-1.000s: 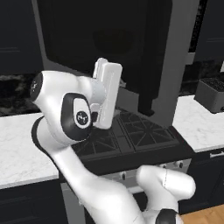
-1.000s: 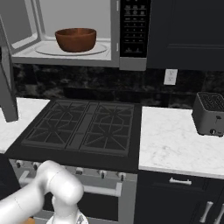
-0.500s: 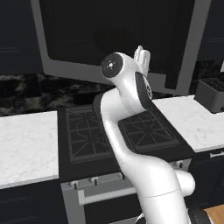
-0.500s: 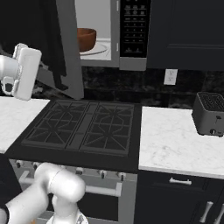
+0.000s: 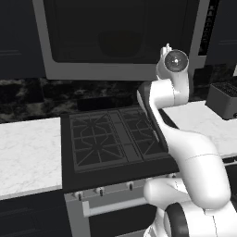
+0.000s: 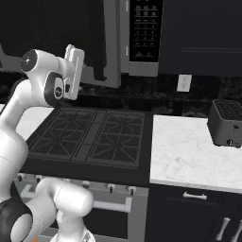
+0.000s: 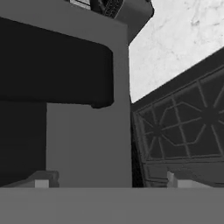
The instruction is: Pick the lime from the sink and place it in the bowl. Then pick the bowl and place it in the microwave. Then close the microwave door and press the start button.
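gripper (image 7: 109,181): 2 fingertips set wide apart, holding nothing | microwave door (image 5: 115,41): nearly shut over the stove (image 6: 90,137); hand pressed at its right edge | toaster (image 6: 228,124): far right counter

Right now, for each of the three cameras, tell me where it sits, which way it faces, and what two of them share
Left base view: behind the arm's left, facing forward-down at the stove and microwave door; the arm rises at right.
Right base view: behind the right, facing the same stove, the keypad panel and toaster; the arm rises at left.
Hand view: on the hand, facing the door's grey frame; fingertips at the bottom, spread.
Both base views share the stove, door and toaster.
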